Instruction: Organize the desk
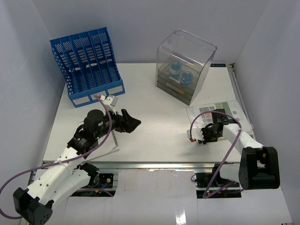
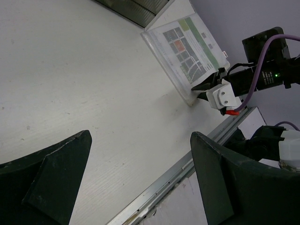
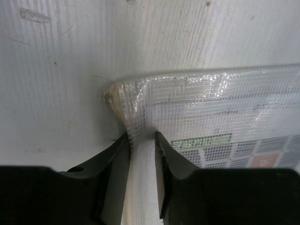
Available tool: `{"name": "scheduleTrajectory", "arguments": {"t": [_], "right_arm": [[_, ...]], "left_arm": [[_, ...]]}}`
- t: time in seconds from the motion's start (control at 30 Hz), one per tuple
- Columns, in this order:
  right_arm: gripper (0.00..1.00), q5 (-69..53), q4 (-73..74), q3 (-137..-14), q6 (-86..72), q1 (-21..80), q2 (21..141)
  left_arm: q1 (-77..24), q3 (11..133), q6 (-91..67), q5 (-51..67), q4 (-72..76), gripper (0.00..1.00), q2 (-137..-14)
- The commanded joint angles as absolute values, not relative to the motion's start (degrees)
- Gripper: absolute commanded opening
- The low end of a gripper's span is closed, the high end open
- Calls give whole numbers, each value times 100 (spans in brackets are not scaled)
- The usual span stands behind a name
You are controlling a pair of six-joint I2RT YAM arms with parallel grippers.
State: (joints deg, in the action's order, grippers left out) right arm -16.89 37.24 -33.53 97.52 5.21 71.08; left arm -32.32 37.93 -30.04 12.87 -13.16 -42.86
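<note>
The right gripper (image 3: 140, 149) has its 2 fingers (image 3: 115, 161) closing on the edge of a clear mesh pouch (image 3: 213, 105), right beside the pouch's rounded near left corner. The plastic stands up in a narrow ridge between the pads. Inside the pouch is a printed sheet (image 1: 221, 108) with coloured squares and a green band. The rest of the pouch lies flat on the desk (image 1: 154, 115) on its right side, close to the right edge and just near of the clear drawer box (image 1: 185, 65).

The left gripper (image 2: 140, 183) is spread wide with nothing between its fingers. It hangs over bare tabletop left of centre and points right, toward the pouch and the other arm.

The desk is the broad white surface filling the middle of the overhead view. Its aluminium rail (image 1: 154, 165) runs along the near edge, just beyond the 2 arm bases. A blue slotted file rack (image 1: 89, 65) stands at the far left corner. The drawer box stands at the far side, right of centre, with 2 blue round items (image 1: 176, 68) visible through its walls. A white sheet (image 1: 111, 146) lies on the near left part of the desk, partly under the left arm.
</note>
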Motion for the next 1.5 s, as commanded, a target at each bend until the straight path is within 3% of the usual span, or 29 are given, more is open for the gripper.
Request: {"name": "scheduleTrajectory", "arguments": {"t": [0.0,0.17,0.37,0.6,1.27,1.4,1.47], "right_arm": [[22,-1863,4009,-3112,9632,512,7392],[8,-2305,4652,-3343,9498,527,7099],[8,-3397,5579,-4052,9389,536,6494],[8,-4635,6293,-4936,9170,787,6215],[8,-4666,4124,-5340,6859,3082,6351],[8,-4660,3986,-5423,6692,3461,6421],[8,-4605,3875,-5416,6566,3657,6380]], "left_arm": [[-3226,3435,-3455,1653,-677,98,-4208],[-3226,2949,-4131,1909,33,98,-4540],[-3226,2464,-5188,2195,1128,98,-5181],[-3269,2851,-6147,1995,1334,98,-6266],[-4212,4424,-7819,2313,1978,97,-9062],[-4254,4535,-7920,2355,1980,91,-9290],[-4254,4617,-7920,2352,1999,78,-9357]]}}
